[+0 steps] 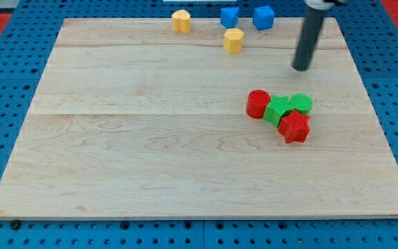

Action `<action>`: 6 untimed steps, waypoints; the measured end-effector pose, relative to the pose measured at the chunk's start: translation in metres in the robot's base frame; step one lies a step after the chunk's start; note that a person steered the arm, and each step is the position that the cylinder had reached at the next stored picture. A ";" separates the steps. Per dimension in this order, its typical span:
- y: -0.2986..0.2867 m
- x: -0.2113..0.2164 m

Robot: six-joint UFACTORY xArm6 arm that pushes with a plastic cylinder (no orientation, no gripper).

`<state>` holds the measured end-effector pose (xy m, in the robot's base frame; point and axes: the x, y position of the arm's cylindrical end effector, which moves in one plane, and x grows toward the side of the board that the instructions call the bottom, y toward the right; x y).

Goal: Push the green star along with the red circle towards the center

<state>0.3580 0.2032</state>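
Four blocks sit clustered on the counter [150, 173] at the view's right of centre, nearest the view's bottom among all the pieces.

Item: red star [295, 127], lowest of the cluster, touching the green block above it.
Item: green star [278, 111], shape hard to make out, wedged between the red star and its neighbours.
Item: red circle [258, 104], at the cluster's left, touching or just beside the green star.
Item: green circle [300, 104], at the cluster's right.

Step in hand, as I judge it: approach. Nothing of the push has begun; both task blocks lie well right of the centre.

Item: my tip [301, 68], the end of the tool, above the cluster in the view and apart from every block. The tool is a plain rod with nothing to clench or release; it holds nothing.

Next move, my estimate: bring my tip round to the right side of the green star, then drive leftward. The green circle stands in that path and may be carried along.

Far row: yellow block [233, 40], blue block [229, 17], second blue block [263, 17], second yellow block [181, 21].
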 end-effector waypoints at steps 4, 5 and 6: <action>-0.070 0.101; -0.083 0.080; -0.110 0.067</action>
